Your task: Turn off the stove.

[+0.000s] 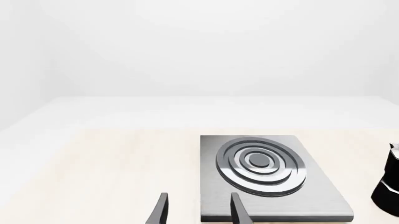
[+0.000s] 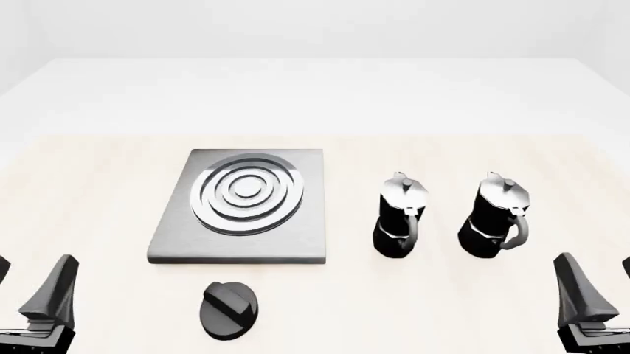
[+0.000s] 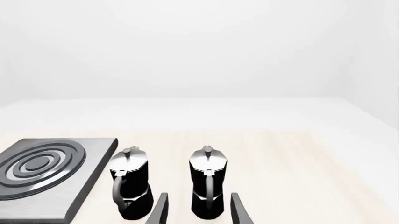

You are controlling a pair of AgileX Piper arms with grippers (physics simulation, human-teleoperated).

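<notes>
The stove (image 2: 309, 221) is a flat grey metal slab with a shiny ring burner (image 2: 246, 193), lying left of the table's centre. Its round black knob (image 2: 229, 310) with a raised bar sits on the table just in front of the slab. My left gripper (image 2: 26, 286) hangs open near the front left, well left of the knob. In the left wrist view, the left gripper (image 1: 199, 212) has the stove (image 1: 318, 191) ahead, and the knob is out of that view. My right gripper (image 2: 603, 286) is open at the front right, holding nothing.
Two black-and-silver moka pots (image 2: 399, 215) (image 2: 495, 217) stand upright to the right of the stove. In the right wrist view, the pots (image 3: 131, 184) (image 3: 208, 179) are straight ahead of the right gripper (image 3: 199, 212), with the stove (image 3: 93, 182) beside them.
</notes>
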